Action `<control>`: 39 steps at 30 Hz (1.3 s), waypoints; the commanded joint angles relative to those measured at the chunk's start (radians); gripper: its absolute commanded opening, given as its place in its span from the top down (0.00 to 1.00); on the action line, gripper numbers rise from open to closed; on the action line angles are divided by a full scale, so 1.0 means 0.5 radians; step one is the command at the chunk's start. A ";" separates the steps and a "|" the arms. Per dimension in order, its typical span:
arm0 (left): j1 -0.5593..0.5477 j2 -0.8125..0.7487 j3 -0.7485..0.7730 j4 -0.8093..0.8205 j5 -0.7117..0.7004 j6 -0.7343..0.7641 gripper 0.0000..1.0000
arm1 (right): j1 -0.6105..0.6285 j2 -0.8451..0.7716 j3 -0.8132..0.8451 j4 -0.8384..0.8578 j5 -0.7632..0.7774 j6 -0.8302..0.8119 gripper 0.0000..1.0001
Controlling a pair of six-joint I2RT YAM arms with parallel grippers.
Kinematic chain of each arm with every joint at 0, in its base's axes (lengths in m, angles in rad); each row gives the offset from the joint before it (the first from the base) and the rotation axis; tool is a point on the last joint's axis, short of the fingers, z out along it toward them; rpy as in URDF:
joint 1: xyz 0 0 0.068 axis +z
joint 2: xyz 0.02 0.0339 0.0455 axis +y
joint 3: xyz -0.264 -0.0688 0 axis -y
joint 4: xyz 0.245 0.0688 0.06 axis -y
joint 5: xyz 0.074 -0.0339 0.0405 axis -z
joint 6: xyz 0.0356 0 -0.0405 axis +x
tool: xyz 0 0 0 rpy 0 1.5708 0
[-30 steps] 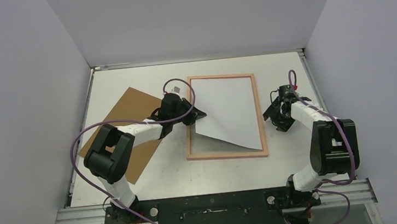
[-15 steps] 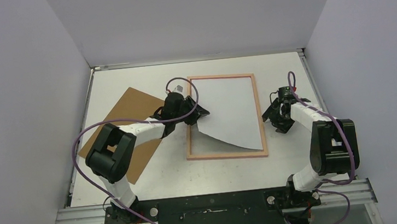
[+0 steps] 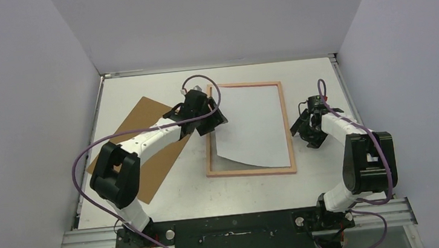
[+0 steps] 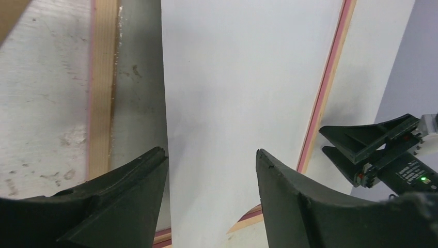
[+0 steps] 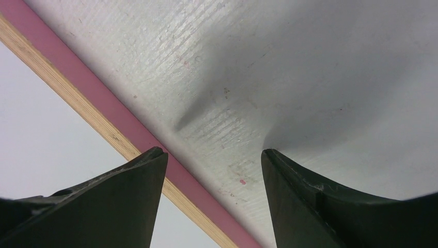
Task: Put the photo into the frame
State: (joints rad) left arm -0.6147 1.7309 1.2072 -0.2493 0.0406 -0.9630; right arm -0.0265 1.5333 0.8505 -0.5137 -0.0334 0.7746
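left gripper (image 3: pixel 215 119) opened, photo (image 3: pixel 254 127) seemingly flatter

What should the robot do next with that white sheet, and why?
Probably lower the open left gripper and press the photo flat at its near-left corner. It lies skewed in the frame, leaving bare pane showing there.

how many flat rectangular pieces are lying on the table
3: the brown backing board at left, the frame in the middle, the photo white side up within it.

Left jaws parted above photo (image 4: pixel 232 103) within frame (image 4: pixel 103 77).
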 commanded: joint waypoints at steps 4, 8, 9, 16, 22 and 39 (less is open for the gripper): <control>0.004 -0.238 0.127 -0.388 -0.305 0.315 0.38 | -0.014 -0.166 0.199 -0.119 0.154 -0.102 0.31; 0.067 -0.298 0.166 -0.439 -0.297 0.492 0.37 | -0.014 -0.245 0.243 -0.135 0.126 -0.133 0.30; 0.094 -0.311 0.159 -0.431 -0.265 0.534 0.37 | -0.011 -0.259 0.246 -0.132 0.098 -0.144 0.29; 0.349 -0.439 0.016 -0.410 -0.117 0.719 0.34 | 0.003 -0.290 0.253 -0.052 -0.136 -0.222 0.27; 0.644 -0.425 0.036 -0.570 -0.010 0.823 0.32 | 0.148 -0.195 0.304 0.033 -0.263 -0.209 0.27; 1.212 0.075 0.306 -0.851 -0.161 1.012 0.07 | 0.563 0.125 0.476 0.120 -0.341 -0.101 0.25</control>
State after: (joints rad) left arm -0.0612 1.7432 1.2873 -0.6601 -0.0525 -0.4870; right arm 0.2012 1.5902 1.0050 -0.4831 -0.1986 0.7124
